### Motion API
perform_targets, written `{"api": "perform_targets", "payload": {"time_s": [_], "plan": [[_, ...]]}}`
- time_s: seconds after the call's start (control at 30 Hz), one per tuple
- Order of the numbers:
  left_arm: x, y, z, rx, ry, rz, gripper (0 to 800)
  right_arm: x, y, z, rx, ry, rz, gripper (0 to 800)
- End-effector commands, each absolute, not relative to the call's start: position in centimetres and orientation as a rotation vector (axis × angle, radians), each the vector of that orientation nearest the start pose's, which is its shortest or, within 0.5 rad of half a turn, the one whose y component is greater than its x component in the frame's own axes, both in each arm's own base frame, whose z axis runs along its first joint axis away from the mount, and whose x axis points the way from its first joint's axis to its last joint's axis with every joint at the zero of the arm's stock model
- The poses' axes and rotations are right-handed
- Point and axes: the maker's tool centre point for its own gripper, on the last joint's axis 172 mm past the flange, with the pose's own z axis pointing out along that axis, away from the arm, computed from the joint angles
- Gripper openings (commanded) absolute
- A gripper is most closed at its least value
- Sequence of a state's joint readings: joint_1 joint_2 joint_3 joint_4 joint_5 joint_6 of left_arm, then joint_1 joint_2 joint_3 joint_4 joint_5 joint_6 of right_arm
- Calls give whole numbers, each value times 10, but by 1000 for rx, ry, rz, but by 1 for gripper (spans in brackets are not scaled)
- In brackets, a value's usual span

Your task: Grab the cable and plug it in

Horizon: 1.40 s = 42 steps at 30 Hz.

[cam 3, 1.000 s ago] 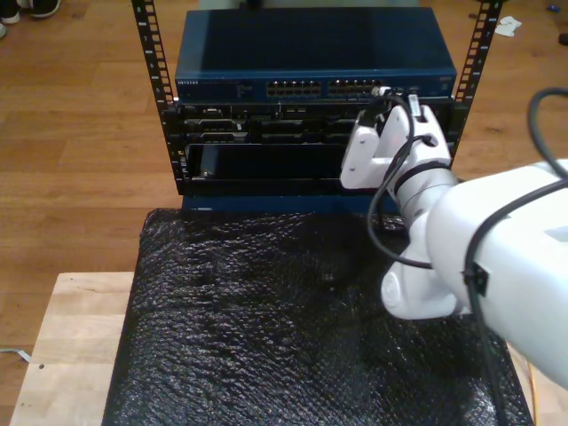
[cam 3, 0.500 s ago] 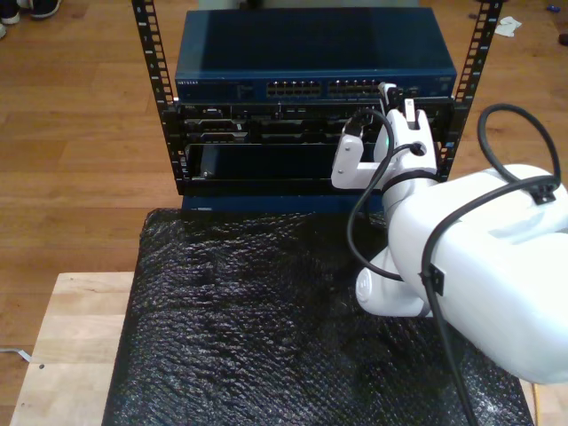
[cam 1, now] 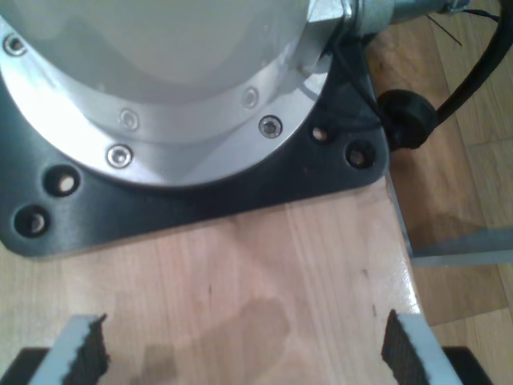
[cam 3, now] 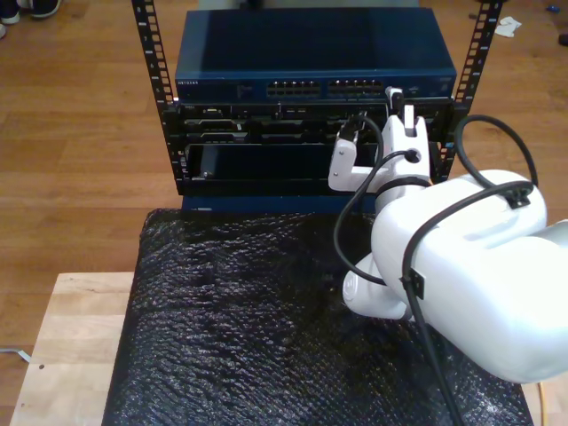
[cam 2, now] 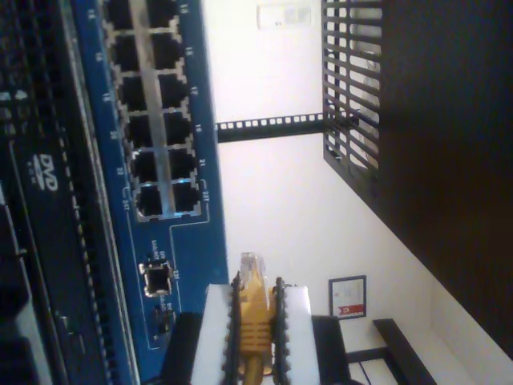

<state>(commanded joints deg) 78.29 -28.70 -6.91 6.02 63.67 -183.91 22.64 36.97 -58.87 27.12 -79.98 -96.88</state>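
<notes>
- Wood-plank flooring [cam 3: 80, 133] surrounds a light wooden desk [cam 3: 71, 328] covered by a black bubble-wrap mat [cam 3: 248, 328], which lies across most of it in the exterior view.
- At 12 o'clock of the exterior view, beyond the mat, a black rack frame [cam 3: 160, 98] holds a blue network switch [cam 3: 311, 53] with two blocks of ports along its front, above darker rack units [cam 3: 257, 124].
- My first pincer [cam 1: 240, 345] hangs released above bare wooden desk, its two toothed pads [cam 1: 84, 349] well apart, near a round metal arm base [cam 1: 160, 80] bolted to a black plate [cam 1: 184, 196].
- At 4 o'clock of the exterior view the white second arm [cam 3: 461, 266] reaches toward the rack, black cabling looped over it.
- My second pincer [cam 2: 256, 321] is clenched on the cable [cam 2: 255, 317]: the yellow-orange boot sits between the white pads, and the clear plug [cam 2: 252, 263] sticks out past them.
- That plug is close to the switch's blue face, just beside a single port [cam 2: 158, 277] and apart from the port block [cam 2: 156, 120]; it is not inserted.
</notes>
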Motion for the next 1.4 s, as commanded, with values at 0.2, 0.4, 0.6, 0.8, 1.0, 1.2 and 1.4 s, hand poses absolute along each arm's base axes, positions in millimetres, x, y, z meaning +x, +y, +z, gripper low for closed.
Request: {"api": "perform_targets", "payload": {"time_s": [0.2, 0.4, 0.6, 0.8, 1.0, 1.2, 1.4], "plan": [[2, 116, 37, -2242, 2760, -421, 800, 644, 130, 286, 1148, 995, 1272, 0], [2, 116, 37, -2242, 2760, -421, 800, 650, 129, 280, 1155, 981, 1266, 0], [2, 116, 36, -2241, 2759, -420, 800, 653, 128, 282, 1169, 951, 1265, 0], [2, 116, 36, -2241, 2759, -420, 800, 653, 132, 275, 1171, 962, 1263, 0], [2, 116, 36, -2241, 2759, -420, 800, 653, 134, 276, 1171, 958, 1269, 0], [2, 116, 37, -2242, 2760, -421, 800, 656, 134, 279, 1171, 942, 1272, 0], [2, 116, 37, -2242, 2760, -421, 800, 656, 134, 277, 1172, 944, 1271, 0]]}}
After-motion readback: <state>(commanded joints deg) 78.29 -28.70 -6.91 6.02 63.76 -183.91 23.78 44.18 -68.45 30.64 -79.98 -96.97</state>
